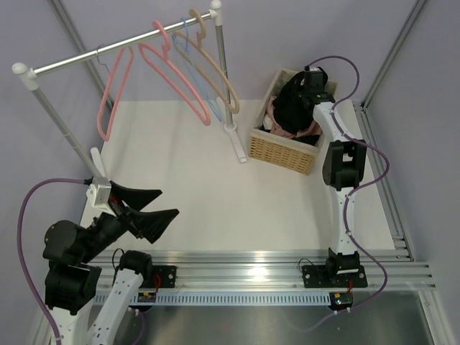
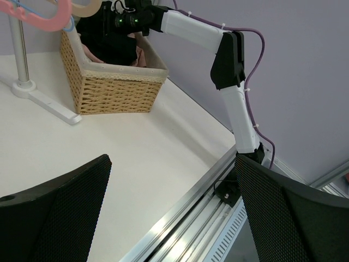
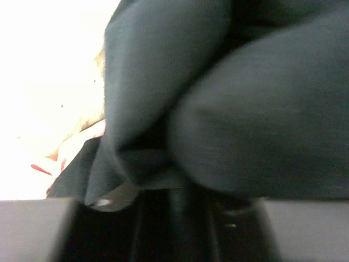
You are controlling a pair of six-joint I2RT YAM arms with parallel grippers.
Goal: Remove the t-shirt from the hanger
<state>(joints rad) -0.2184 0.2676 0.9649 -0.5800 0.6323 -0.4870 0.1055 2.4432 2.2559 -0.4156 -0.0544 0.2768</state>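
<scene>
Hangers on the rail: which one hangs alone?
The pink hanger at the rail's left; the other pink, blue and beige hangers bunch near the right end.

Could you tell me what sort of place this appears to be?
Probably a robotics lab test cell staged for laundry: a white table on aluminium framing, a clothes rail, a wicker basket.

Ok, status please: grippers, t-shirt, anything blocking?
Left gripper open, near its base. Right gripper over basket, buried in t-shirt, jaws hidden. T-shirt bunched in basket. Nothing blocking.
</scene>
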